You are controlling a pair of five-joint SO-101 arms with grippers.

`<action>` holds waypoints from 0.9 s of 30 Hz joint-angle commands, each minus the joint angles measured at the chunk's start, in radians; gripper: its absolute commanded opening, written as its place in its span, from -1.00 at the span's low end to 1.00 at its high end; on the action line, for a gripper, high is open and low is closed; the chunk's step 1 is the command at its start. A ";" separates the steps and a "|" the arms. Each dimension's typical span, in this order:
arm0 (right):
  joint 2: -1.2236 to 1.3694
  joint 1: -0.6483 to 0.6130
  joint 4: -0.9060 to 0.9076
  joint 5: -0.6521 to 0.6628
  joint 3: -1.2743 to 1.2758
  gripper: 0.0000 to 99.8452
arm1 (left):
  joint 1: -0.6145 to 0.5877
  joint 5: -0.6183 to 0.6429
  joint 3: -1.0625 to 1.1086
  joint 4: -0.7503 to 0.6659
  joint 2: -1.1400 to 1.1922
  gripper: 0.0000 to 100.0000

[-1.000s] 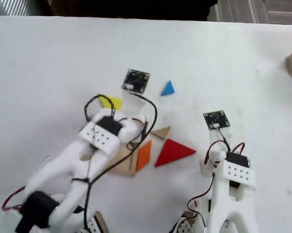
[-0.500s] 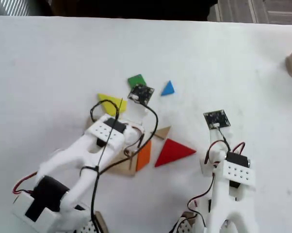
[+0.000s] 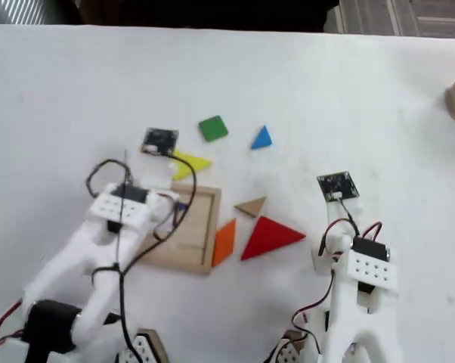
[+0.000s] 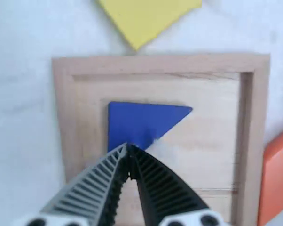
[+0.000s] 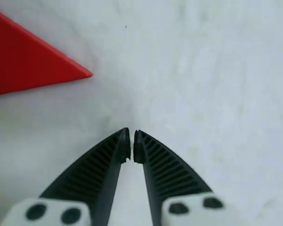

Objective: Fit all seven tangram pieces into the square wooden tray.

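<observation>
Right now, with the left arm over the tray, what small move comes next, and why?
Probably nudge the blue triangle within the tray with the left gripper: its jaws are shut on nothing, and the blue triangle already lies in the tray, but not snug against the rim.

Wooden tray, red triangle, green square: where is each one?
wooden tray (image 4: 179, 63), left wrist view, on its bare rim.
red triangle (image 3: 267, 236), high view, on its middle.
green square (image 3: 213, 128), high view, on its middle.
</observation>
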 commanded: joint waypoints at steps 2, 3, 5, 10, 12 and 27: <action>-0.019 -0.010 -0.013 0.012 -0.005 -0.97 | -0.058 -0.107 0.037 0.003 -0.128 -0.95; -0.019 -0.010 -0.013 0.012 -0.005 -0.97 | -0.058 -0.112 0.037 0.003 -0.145 -0.95; -0.019 -0.010 -0.013 0.012 -0.005 -0.97 | -0.058 -0.110 0.035 0.003 -0.182 -0.95; -0.019 -0.010 -0.013 0.012 -0.005 -0.97 | -0.059 -0.110 0.041 -0.069 -0.223 -0.95; -0.019 -0.010 -0.013 0.012 -0.005 -0.97 | -0.054 -0.109 0.041 -0.110 -0.206 -0.95; -0.019 -0.008 -0.013 0.012 -0.005 -0.97 | 0.171 -0.249 0.043 -0.008 -0.104 -0.95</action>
